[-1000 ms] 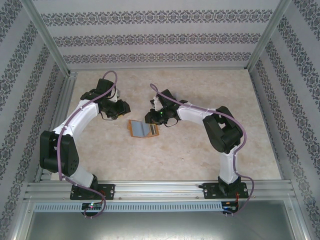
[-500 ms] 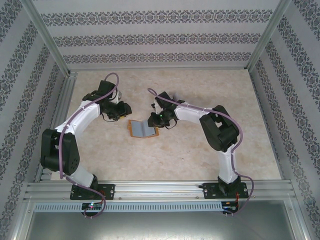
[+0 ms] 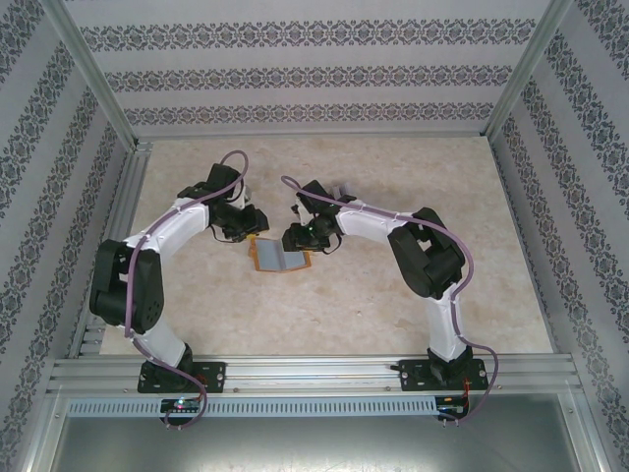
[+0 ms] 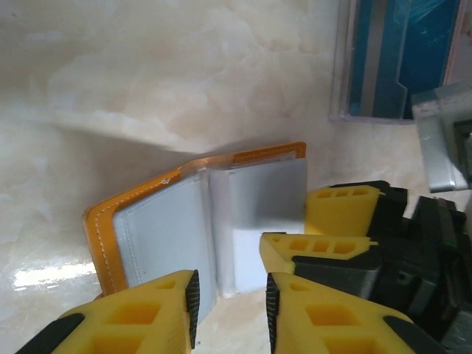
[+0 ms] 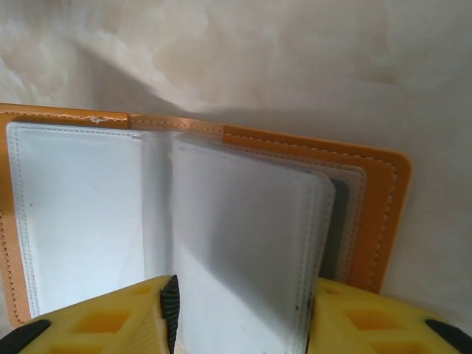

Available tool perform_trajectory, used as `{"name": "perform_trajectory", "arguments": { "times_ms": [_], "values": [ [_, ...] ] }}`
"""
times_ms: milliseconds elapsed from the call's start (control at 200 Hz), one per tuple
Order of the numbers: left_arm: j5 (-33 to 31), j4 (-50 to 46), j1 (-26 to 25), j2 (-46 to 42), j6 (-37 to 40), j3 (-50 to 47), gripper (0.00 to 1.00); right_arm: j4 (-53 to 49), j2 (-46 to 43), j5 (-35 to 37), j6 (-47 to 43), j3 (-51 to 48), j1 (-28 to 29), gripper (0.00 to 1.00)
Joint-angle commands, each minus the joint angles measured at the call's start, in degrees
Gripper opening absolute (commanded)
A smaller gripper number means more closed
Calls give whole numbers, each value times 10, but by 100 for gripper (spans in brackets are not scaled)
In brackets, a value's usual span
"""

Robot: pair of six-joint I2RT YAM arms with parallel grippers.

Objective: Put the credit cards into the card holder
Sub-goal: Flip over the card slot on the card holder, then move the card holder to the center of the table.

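The card holder lies open on the table, orange outside with pale clear pockets inside. My left gripper hovers at its far-left edge, open, nothing between the pads. My right gripper is at the holder's right half, its yellow fingers above the pockets. It stands open with a clear pocket leaf lying nearly flat below its fingers. Blue credit cards lie in a clear tray beyond the holder.
Marble-patterned tabletop with patterned walls on three sides and an aluminium frame rail along the near edge. A grey block sits next to the card tray. Both arms crowd the table's middle.
Both grippers have closed in on the card holder, the left one moving right and nearer. The right gripper's jaws have spread wider above the pocket leaf.
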Motion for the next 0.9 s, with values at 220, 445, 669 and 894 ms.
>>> {"name": "perform_trajectory", "arguments": {
  "times_ms": [220, 445, 669, 894],
  "values": [
    [-30, 27, -4, 22, 11, -69, 13, -26, -56, 4, -22, -8, -4, 48],
    [-37, 30, -3, 22, 13, -80, 13, -22, -14, 8, -17, -5, 5, 47],
    [-43, 34, -4, 27, 15, -88, 9, -19, 6, 3, -16, 0, 6, 47],
    [-42, 48, -4, 36, 13, -98, 2, -22, 23, -5, -16, 8, 11, 47]
  ]
}}
